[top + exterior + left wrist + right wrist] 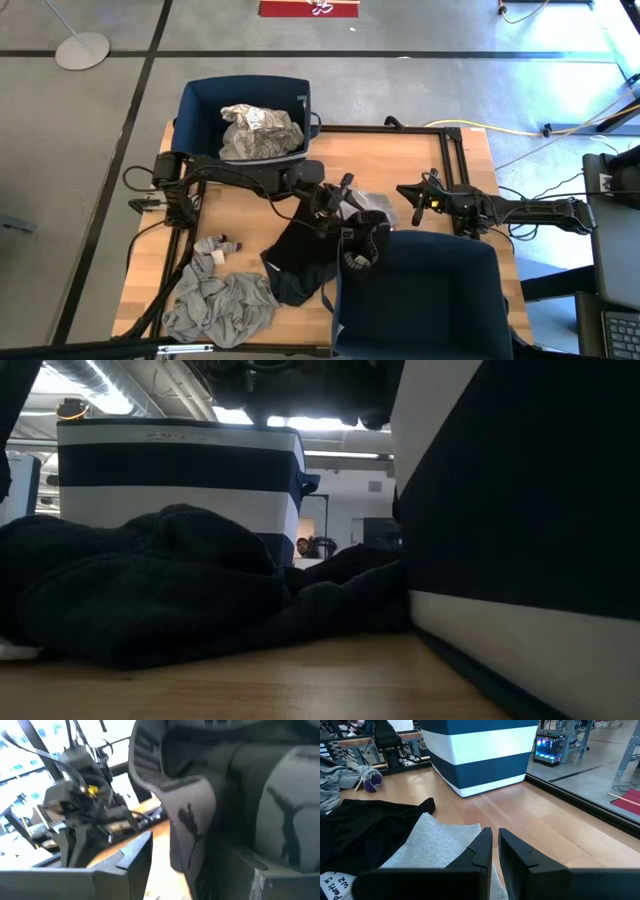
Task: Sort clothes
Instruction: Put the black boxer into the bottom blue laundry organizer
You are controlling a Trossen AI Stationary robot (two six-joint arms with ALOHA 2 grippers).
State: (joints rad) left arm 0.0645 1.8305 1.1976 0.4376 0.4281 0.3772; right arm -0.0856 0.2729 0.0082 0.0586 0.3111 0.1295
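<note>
My left gripper [335, 212] is over the table's middle, part open at a dark garment [362, 240] that drapes onto the left rim of the near navy bin [338, 300]. The garment fills the right half of the left wrist view [190, 805]. A black garment [295, 265] lies on the table beside that bin. It also shows in the low view [150, 580]. A light grey cloth [435, 845] lies beside it. A grey garment [220, 305] lies at the near left. A white patterned garment [260, 130] lies in the far navy bin [195, 105]. My right gripper [415, 200] is shut and empty, low over the table [492, 852]. The fingers of my left gripper show, parted, beside the cloth. Whether they hold any of the dark garment, and if so which part and how many layers, cannot be told. The garment lies slack by the gripper. Its lower part [360, 255] rests on the near bin's left rim.
A small white and purple bundle [215, 248] lies on the table left of the black garment. The near bin [520, 510] takes up the near right of the table, and the far bin [180, 470] stands at the far left. Bare wood [400, 160] lies between them.
</note>
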